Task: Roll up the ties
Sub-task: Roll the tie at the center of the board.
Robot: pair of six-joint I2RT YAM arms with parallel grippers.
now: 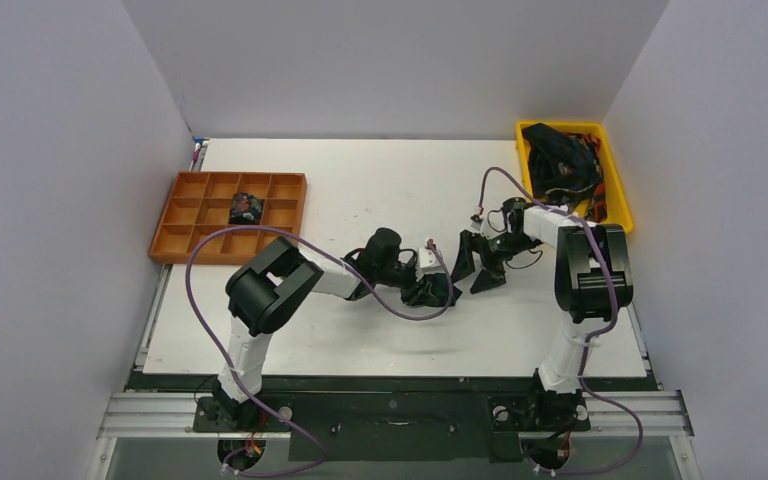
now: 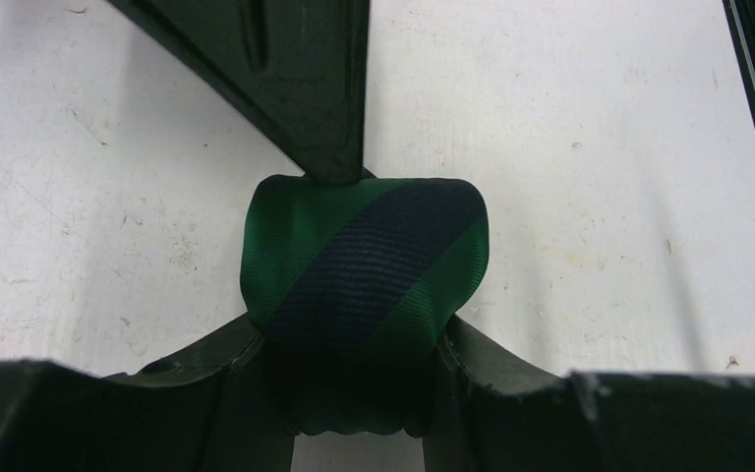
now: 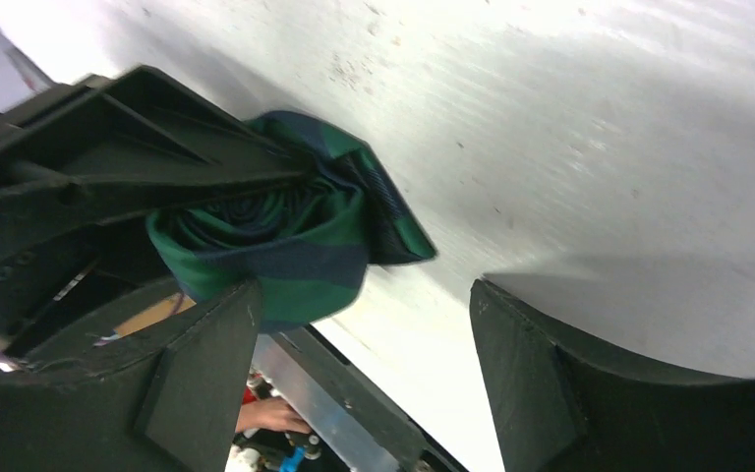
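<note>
- Top view: left hand and right hand close together at centre of frame, low over the white tabletop. Whatever sits between them too dark and small to make out here. One finished coil in a compartment near the middle of the orange tray, upper left. Loose ties heaped in the yellow bin, upper right.
- Left wrist view: rolled tie, green with a navy diagonal stripe, at centre of frame. Pinched from both sides by the left hand at the bottom edge. Resting on the tabletop or just above it, cannot tell which. One finger of the right hand reaching down from the top of frame to the upper edge of the rolled tie; touching or just short, hard to say.
- Right wrist view: right hand spread wide and gripping nothing, one finger at lower left of frame, the other at lower right. Rolled tie at centre left, clamped in the left hand, spiral end towards the camera, pointed tip loose and sticking out to the right.
- Judged risks:
  - Loose tip free to spring open and unwind the outer turn on any slackening of the left pinch.
  - Rolled tie likely to telescope or squash out of shape under too hard a squeeze.
  - Possible snag of the right finger on the outer wrap, enough to drag the rolled tie askew.
  - Possible loosening on any carry towards the tray at upper left.
</note>
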